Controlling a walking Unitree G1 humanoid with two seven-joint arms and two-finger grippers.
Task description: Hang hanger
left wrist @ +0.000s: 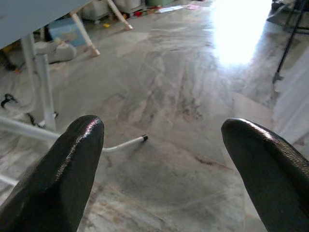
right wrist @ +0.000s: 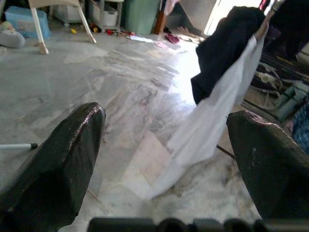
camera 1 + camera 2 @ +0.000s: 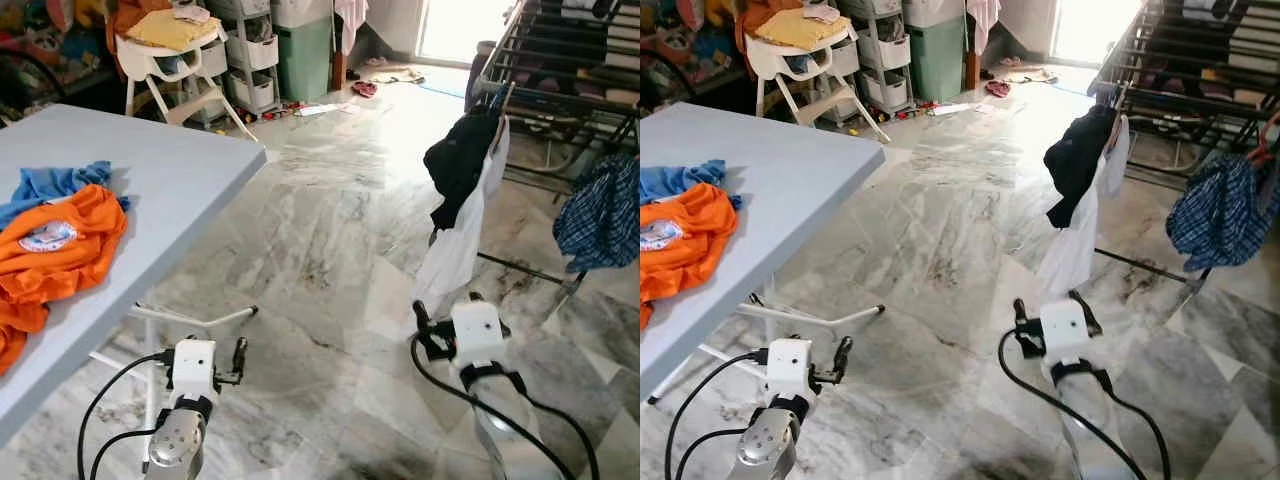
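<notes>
A white garment (image 3: 455, 245) and a black one (image 3: 458, 160) hang together from the dark drying rack (image 3: 560, 75) at the right. A blue plaid shirt (image 3: 603, 215) hangs further right on the same rack. My right gripper (image 3: 448, 308) is low over the marble floor, just short of the white garment's hem, open and holding nothing. The right wrist view looks between its fingers (image 2: 63, 154) at the white garment (image 2: 203, 125). My left gripper (image 3: 228, 360) is low beside the table leg, open and empty, with bare floor between its fingers (image 1: 72, 159).
A grey table (image 3: 170, 190) at the left carries an orange shirt (image 3: 55, 250) and a blue cloth (image 3: 55, 182). Its white legs (image 3: 190, 318) stick out onto the floor. A white high chair (image 3: 175, 60) and storage bins (image 3: 300, 50) stand at the back.
</notes>
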